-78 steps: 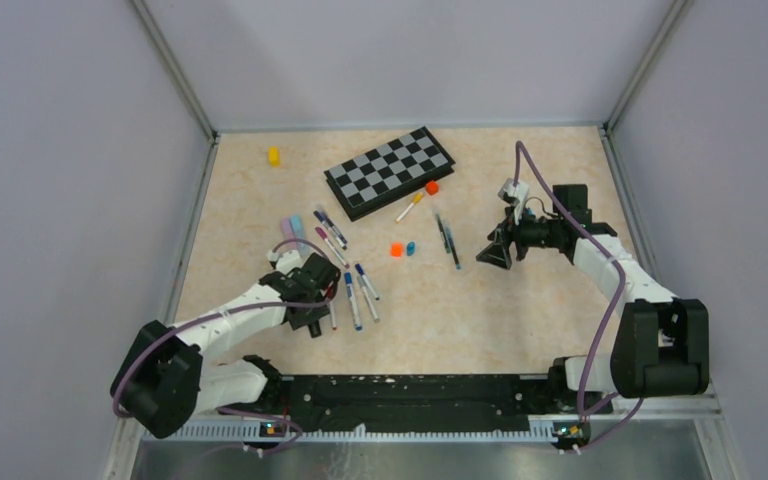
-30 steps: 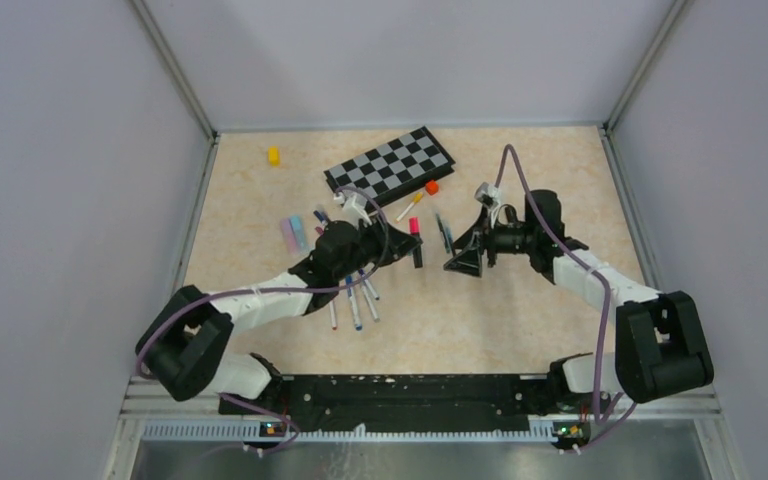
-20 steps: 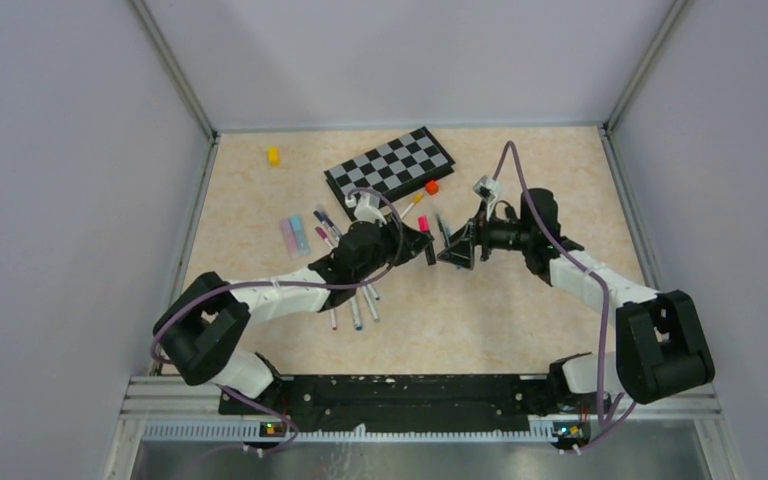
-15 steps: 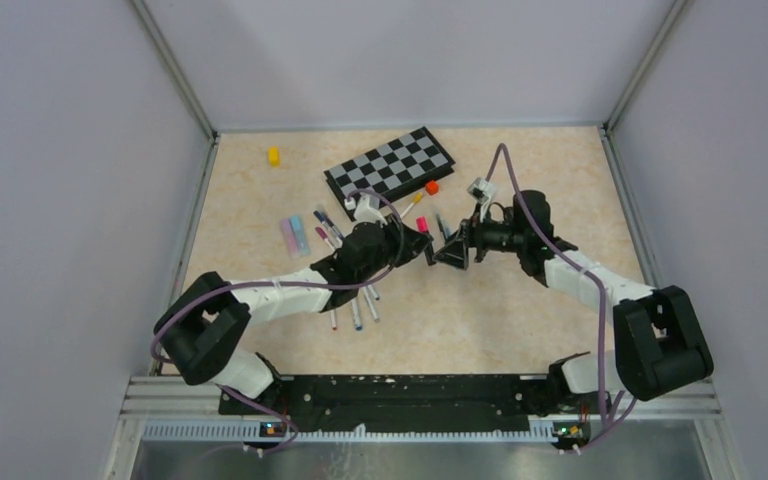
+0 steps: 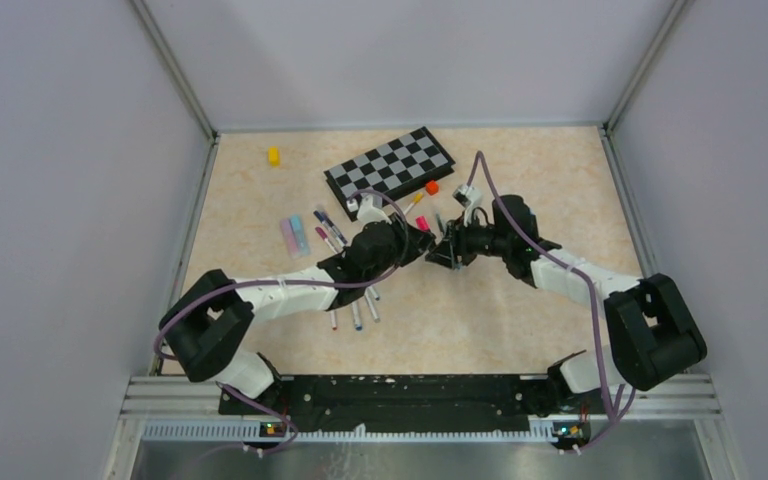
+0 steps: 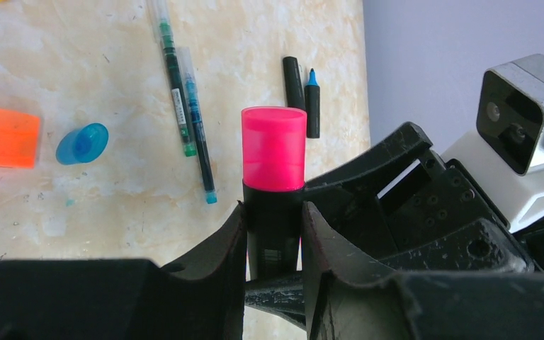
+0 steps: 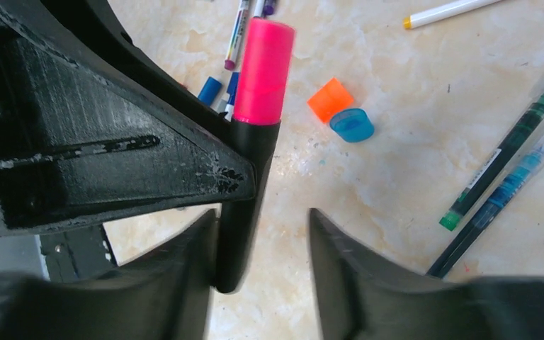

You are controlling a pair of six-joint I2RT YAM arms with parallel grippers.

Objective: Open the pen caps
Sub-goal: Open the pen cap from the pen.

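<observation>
The left gripper (image 6: 273,212) clamps the black highlighter (image 7: 244,198); the right gripper (image 7: 262,216), spread open, straddles its barrel, so closing there likely misses the pink cap (image 7: 265,71).

A beige marbled table (image 5: 520,320) was seen. A chessboard (image 5: 388,171) was laid at its far side, with a yellow block (image 5: 273,156) to the left. White pens (image 5: 327,225) were scattered left of centre. A green pen (image 6: 172,78) and a teal pen (image 6: 199,142) were laid side by side, near an orange block (image 6: 6,137) and a blue cap (image 6: 82,143).
</observation>
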